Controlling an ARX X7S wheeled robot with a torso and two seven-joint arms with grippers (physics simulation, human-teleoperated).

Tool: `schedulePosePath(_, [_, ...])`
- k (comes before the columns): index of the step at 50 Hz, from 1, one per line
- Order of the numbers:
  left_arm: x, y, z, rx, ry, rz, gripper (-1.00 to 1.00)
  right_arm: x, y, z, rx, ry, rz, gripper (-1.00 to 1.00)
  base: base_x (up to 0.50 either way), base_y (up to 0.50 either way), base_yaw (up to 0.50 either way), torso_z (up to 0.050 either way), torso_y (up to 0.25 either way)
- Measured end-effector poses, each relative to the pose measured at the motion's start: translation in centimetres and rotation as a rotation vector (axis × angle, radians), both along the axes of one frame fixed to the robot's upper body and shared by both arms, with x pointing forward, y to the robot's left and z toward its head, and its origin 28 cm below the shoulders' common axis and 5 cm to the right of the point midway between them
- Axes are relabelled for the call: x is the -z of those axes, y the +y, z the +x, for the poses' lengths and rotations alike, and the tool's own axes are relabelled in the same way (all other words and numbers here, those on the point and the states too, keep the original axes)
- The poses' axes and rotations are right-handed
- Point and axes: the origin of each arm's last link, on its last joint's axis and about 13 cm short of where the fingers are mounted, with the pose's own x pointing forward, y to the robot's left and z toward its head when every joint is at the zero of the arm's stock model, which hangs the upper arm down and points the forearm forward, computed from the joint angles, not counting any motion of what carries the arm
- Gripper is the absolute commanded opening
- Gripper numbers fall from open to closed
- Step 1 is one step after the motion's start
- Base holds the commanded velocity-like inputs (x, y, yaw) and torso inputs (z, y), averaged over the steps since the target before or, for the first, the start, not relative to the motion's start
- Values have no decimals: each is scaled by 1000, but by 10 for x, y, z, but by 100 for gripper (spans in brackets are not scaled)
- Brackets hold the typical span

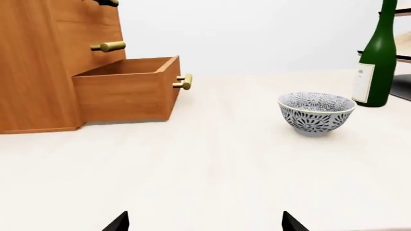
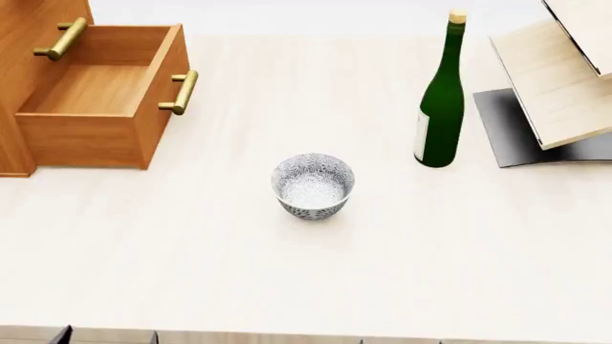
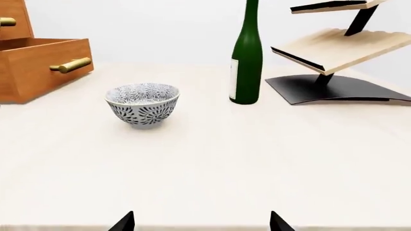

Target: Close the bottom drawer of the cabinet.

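The bottom drawer (image 2: 96, 107) stands pulled well out of the cabinet (image 2: 29, 43) at the far left of the tabletop (image 2: 383, 272), its box empty and its brass handle (image 2: 182, 92) facing toward the middle of the surface. It lies well apart from both sets of jaws, which sit back at the near edge. In the left wrist view the left gripper (image 1: 204, 224) shows only two dark fingertips with a wide gap, so its jaws are spread apart and hold nothing; the drawer (image 1: 125, 89) lies far ahead of them and off to one side. The right gripper (image 3: 200, 222) looks the same, tips spread wide and bare, with the drawer (image 3: 42, 67) distant at the frame's edge. Both arms are held low and level, pointing forward across the tabletop. Between the jaws and the cabinet stands a patterned bowl (image 2: 313, 185), with a green bottle (image 2: 442, 100) and a pale tilted shelf (image 2: 560, 79) farther right.
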Motion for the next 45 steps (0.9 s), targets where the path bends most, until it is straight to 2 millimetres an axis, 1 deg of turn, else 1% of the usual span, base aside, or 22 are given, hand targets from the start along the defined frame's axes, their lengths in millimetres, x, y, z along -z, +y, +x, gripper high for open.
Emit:
schedulePosePath(12, [-2, 1, -1, -13, -22, 17, 100, -2, 0, -1, 3, 3, -22, 100, 0, 0, 0, 0, 0])
schedulePosePath(19, [-10, 0, -2, -13, -33, 25, 100, -11, -2, 2, 14, -10, -39, 100, 0, 0, 0, 0, 0])
schedulePosePath(24, [-20, 0, 0, -10, -42, 42, 100, -22, -6, 4, 19, -26, -50, 100, 0, 0, 0, 0, 0])
schedulePosePath(32, [-36, 5, 2, -19, -53, 59, 100, -47, -11, 9, 28, -65, -71, 100, 0, 0, 0, 0, 0])
schedulePosePath(45, [-62, 11, 0, -36, -79, 63, 100, -80, -17, 15, 43, -126, -95, 100, 0, 0, 0, 0, 0])
